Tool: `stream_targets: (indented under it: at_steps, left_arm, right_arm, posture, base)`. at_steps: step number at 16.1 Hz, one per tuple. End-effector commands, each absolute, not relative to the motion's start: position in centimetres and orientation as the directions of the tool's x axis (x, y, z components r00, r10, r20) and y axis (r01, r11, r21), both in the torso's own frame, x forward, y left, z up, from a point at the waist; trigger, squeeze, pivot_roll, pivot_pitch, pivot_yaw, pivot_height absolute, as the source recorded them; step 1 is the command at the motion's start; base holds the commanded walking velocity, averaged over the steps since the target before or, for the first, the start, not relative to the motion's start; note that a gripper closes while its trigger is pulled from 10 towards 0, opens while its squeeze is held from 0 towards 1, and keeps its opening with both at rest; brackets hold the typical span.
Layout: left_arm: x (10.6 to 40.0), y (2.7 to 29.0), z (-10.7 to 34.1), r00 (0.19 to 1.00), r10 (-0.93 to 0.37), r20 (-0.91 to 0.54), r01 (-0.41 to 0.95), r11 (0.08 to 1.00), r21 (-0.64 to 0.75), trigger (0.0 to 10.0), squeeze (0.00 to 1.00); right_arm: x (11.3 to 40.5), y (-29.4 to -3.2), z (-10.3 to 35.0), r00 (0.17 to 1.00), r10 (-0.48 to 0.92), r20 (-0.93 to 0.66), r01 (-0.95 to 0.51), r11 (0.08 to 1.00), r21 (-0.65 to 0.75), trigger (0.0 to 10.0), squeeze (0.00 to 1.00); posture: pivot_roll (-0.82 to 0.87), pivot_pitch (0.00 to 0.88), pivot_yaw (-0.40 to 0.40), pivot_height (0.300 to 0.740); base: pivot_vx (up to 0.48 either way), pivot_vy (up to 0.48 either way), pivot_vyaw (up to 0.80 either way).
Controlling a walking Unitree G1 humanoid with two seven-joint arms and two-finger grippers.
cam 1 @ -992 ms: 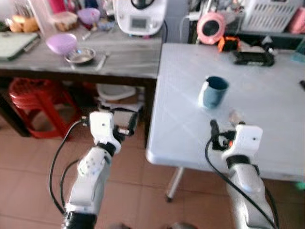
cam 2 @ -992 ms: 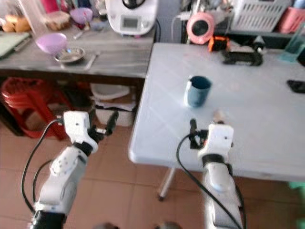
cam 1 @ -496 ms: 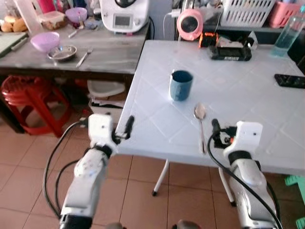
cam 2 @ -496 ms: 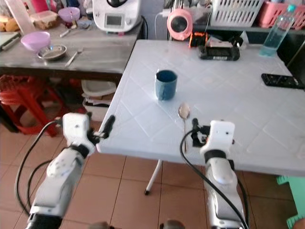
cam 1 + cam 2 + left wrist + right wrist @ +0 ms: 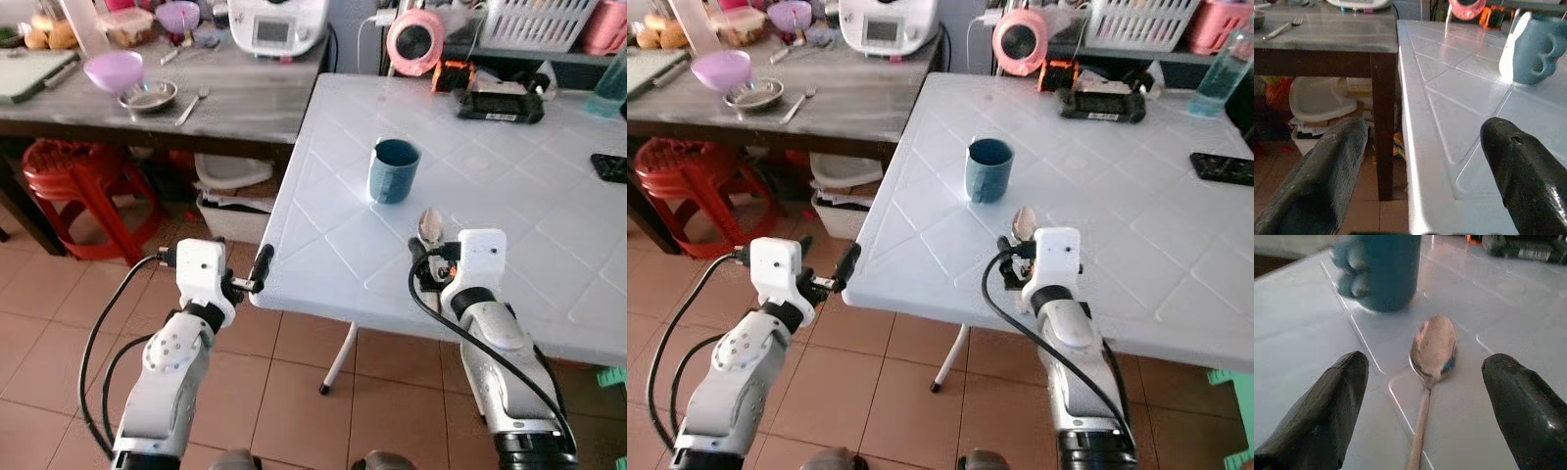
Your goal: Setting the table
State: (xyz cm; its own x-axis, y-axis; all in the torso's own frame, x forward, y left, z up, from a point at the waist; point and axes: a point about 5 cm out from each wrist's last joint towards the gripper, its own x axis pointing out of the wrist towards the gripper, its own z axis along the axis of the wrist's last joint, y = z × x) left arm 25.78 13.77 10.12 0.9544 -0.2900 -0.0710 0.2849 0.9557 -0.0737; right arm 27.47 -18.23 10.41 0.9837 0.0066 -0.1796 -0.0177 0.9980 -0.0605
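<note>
— Two things lie on the white plastic table (image 5: 549,235) in the head views?
— Yes, near its front edge: a dark blue ceramic mug (image 5: 393,170) stands upright, and a shiny metal spoon (image 5: 429,225) lies just in front of it, bowl toward the mug. The right gripper (image 5: 1011,262) sits over the spoon's handle end. The left gripper (image 5: 261,264) is at the table's front left corner, beside the edge.
— What else is around?
— A dark wooden side table (image 5: 245,108) to the left carries a lilac plastic bowl (image 5: 114,70), a small steel dish (image 5: 149,95) and a fork (image 5: 191,104); a red plastic stool (image 5: 73,186) stands beneath it.
— And the left wrist view?
— Its black fingers (image 5: 1327,181) are spread wide, the table's edge between them, the mug far ahead.
— The right wrist view?
— Fingers (image 5: 1327,416) apart, either side of the spoon (image 5: 1430,362), not touching it; the mug (image 5: 1383,269) stands just beyond the spoon's bowl
</note>
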Motion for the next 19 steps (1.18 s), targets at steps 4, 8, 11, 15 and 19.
stream_targets:
  at_steps: [4,8,11,15,19]
  left_arm:
    - [25.4,14.0,10.7,0.952,-0.297,-0.080,0.293,0.955,-0.051,10.0,0.00]
    - [25.1,14.2,10.8,0.945,-0.312,-0.098,0.310,0.950,-0.037,10.0,0.00]
    - [25.0,14.3,11.0,0.943,-0.316,-0.104,0.315,0.949,-0.032,10.0,0.00]
    - [24.9,14.3,10.9,0.941,-0.318,-0.115,0.316,0.948,-0.030,10.0,0.00]
    - [25.0,14.1,10.8,0.937,-0.326,-0.123,0.325,0.945,-0.028,10.0,0.00]
  right_arm:
    - [27.2,-18.7,9.6,0.970,-0.030,-0.240,0.017,0.998,-0.053,10.0,0.00]
    - [27.5,-18.6,9.5,0.965,-0.025,-0.260,0.016,0.999,-0.037,2.5,0.00]
    - [27.7,-18.6,9.1,0.954,-0.016,-0.300,0.009,1.000,-0.026,0.0,0.00]
    - [27.6,-18.8,8.6,0.936,0.016,-0.351,-0.022,1.000,-0.014,0.0,0.00]
    - [27.9,-19.5,8.6,0.924,0.031,-0.381,-0.036,0.999,-0.005,0.0,0.00]
  posture:
    - [0.01,0.085,0.048,0.740]
    - [0.03,0.100,0.060,0.740]
    - [0.03,0.106,0.061,0.740]
    - [0.04,0.108,0.062,0.740]
    - [0.03,0.102,0.058,0.740]
  base:
    - [0.000,0.000,0.00]
    - [0.000,0.000,0.00]
    - [0.000,0.000,0.00]
    - [0.000,0.000,0.00]
    - [0.000,0.000,0.00]
